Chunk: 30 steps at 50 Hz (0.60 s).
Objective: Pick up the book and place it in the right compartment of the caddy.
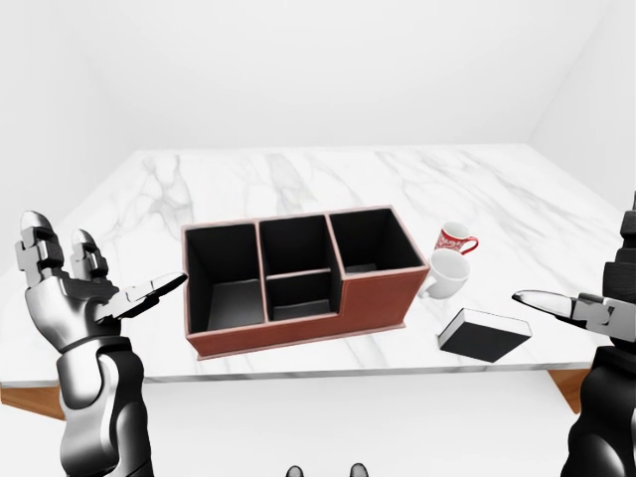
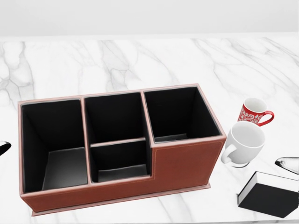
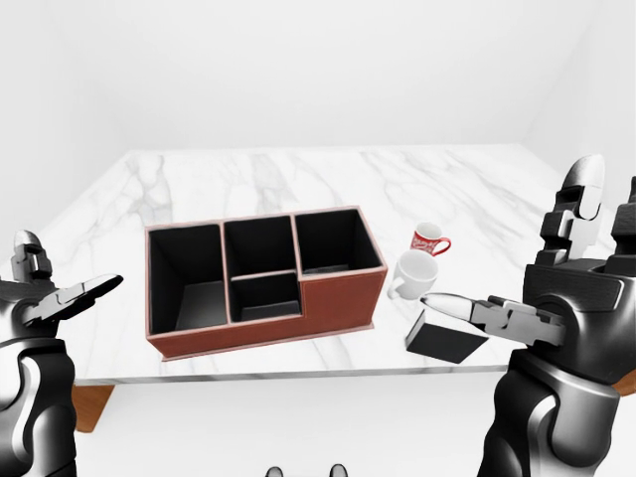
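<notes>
The black book (image 1: 484,335) with a white page edge stands upright on the marble table, right of the caddy and just below the mugs. The brown leather caddy (image 1: 370,299) has black compartments; its right compartment (image 2: 179,113) holds nothing. My left hand (image 1: 104,283) is raised left of the caddy, off the table, fingers spread open. My right hand (image 3: 542,293) hovers open to the right of the book, its thumb pointing toward it without touching. In the head view only a fingertip (image 2: 287,163) shows above the book (image 2: 267,199).
A white mug (image 2: 245,142) and a red patterned mug (image 2: 253,112) stand just right of the caddy, above the book. The marble table's near edge (image 1: 298,376) runs across below the caddy. White walls surround the table.
</notes>
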### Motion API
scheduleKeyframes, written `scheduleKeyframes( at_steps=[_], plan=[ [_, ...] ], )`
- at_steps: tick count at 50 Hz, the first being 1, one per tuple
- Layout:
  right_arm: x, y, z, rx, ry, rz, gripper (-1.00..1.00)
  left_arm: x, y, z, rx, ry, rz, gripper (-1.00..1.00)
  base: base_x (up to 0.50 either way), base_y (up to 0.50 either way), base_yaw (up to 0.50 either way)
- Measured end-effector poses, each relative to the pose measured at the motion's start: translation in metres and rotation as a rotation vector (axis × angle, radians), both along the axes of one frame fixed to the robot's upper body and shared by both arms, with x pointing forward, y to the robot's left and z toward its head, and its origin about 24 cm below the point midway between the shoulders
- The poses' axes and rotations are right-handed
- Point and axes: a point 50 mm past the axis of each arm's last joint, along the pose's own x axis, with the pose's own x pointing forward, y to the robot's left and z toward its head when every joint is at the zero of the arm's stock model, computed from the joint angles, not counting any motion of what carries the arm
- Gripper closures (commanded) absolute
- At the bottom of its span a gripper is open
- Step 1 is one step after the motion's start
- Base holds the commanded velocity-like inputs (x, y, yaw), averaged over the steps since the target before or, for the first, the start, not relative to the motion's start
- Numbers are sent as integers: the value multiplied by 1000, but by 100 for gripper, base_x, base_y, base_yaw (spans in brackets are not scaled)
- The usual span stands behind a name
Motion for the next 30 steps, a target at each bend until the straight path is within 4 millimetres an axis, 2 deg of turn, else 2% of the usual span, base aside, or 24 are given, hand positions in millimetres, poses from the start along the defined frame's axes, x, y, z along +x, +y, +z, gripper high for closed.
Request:
scheduleKeyframes(
  at_steps=[4, 10, 18, 30],
  plan=[
    [0, 0, 0, -2, -2, 1, -100, 0, 0, 0, 0, -2, 1, -100, 28, 0, 0],
    [0, 1, 0, -13, 3, 6, -100, 0, 0, 1, 0, -5, 0, -100, 0, 0, 0],
    [8, 6, -5, -197, 100, -63, -100, 0, 0, 0, -1, 1, -1, -100, 0, 0, 0],
    [13, 9, -10, -369, 189, -131, -100, 0, 0, 1, 1, -2, 1, -100, 0, 0, 0]
  ],
)
